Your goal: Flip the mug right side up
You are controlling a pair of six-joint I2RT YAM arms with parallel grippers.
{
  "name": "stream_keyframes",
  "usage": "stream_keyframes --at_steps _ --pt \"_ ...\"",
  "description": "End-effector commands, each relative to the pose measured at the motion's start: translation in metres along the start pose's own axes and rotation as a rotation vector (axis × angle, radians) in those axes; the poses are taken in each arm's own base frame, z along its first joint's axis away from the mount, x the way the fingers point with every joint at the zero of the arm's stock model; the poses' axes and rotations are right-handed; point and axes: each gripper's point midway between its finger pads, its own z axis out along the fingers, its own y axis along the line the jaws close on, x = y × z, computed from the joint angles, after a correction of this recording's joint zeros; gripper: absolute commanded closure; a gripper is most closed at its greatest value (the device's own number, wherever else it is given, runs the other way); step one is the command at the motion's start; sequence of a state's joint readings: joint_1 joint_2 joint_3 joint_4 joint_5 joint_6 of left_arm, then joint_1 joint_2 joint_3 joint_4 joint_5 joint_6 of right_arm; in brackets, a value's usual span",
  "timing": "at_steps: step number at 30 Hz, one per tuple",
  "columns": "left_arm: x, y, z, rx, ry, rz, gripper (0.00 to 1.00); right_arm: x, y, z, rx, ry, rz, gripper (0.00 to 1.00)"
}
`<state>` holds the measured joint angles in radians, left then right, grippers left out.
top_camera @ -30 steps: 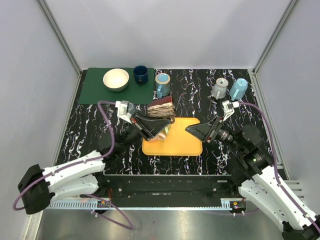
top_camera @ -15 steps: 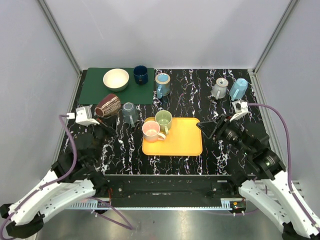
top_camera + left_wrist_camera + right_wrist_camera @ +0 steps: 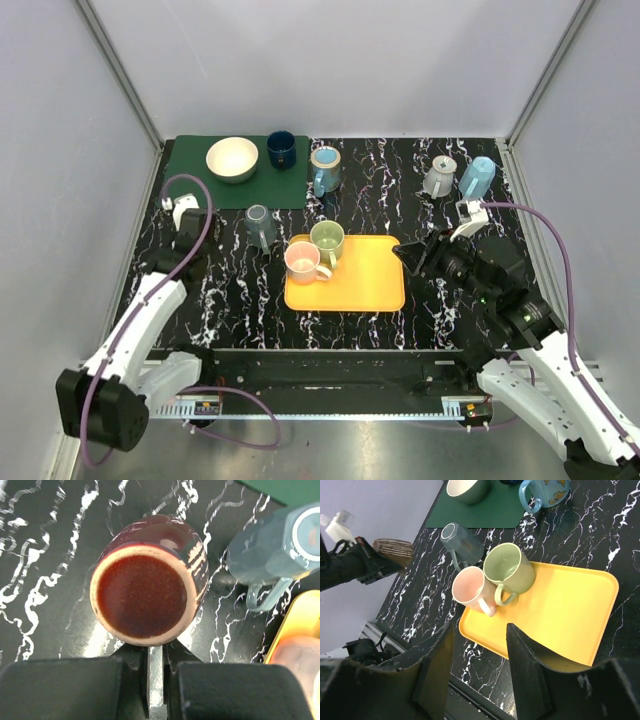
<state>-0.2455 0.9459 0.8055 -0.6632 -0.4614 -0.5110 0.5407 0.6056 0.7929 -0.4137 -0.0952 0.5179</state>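
Left wrist: jaws clamped on maroon mug point(image 3: 142, 592), base facing camera.

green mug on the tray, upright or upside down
Upright. The green mug stands on the yellow tray with its mouth facing up; the right wrist view looks into it.

Marbled table point(image 3: 430, 200): tray point(image 3: 375, 275), mat point(image 3: 190, 187), apparently mugs point(image 3: 259, 226).

The left gripper point(image 3: 155, 667), clamped on the brown mug point(image 3: 145, 592), has swung from above the yellow tray point(image 3: 370, 275) out to the far left. The right gripper point(image 3: 405, 253) has drawn back slightly, to the tray's right edge.
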Motion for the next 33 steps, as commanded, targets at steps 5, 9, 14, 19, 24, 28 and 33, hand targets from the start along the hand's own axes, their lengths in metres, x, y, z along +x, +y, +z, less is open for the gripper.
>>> stream_keyframes --at_steps 5,9,14,19,24,28,33 --pt "-0.005 -0.054 0.041 0.159 0.114 -0.003 1.0 -0.012 0.002 0.002 0.004 -0.027 -0.061 0.48" --pt "0.004 -0.05 0.068 0.122 0.16 -0.026 1.0 -0.009 0.002 0.006 0.003 -0.006 -0.057 0.48" --pt "0.017 -0.033 0.097 0.053 0.212 -0.034 1.0 -0.006 0.0 0.008 0.005 -0.002 -0.056 0.48" --pt "0.029 -0.032 0.116 0.03 0.253 -0.023 1.0 0.001 -0.006 0.014 0.02 0.017 -0.044 0.48" --pt "0.035 -0.031 0.133 0.002 0.283 0.019 1.0 0.006 -0.011 0.019 0.045 0.045 -0.043 0.46" --pt "0.034 -0.034 0.138 0.002 0.292 0.024 0.97 0.017 -0.021 0.029 0.087 0.101 -0.042 0.33" --pt "0.028 -0.033 0.127 0.013 0.279 0.011 0.53 0.03 -0.03 0.04 0.125 0.175 -0.045 0.3"
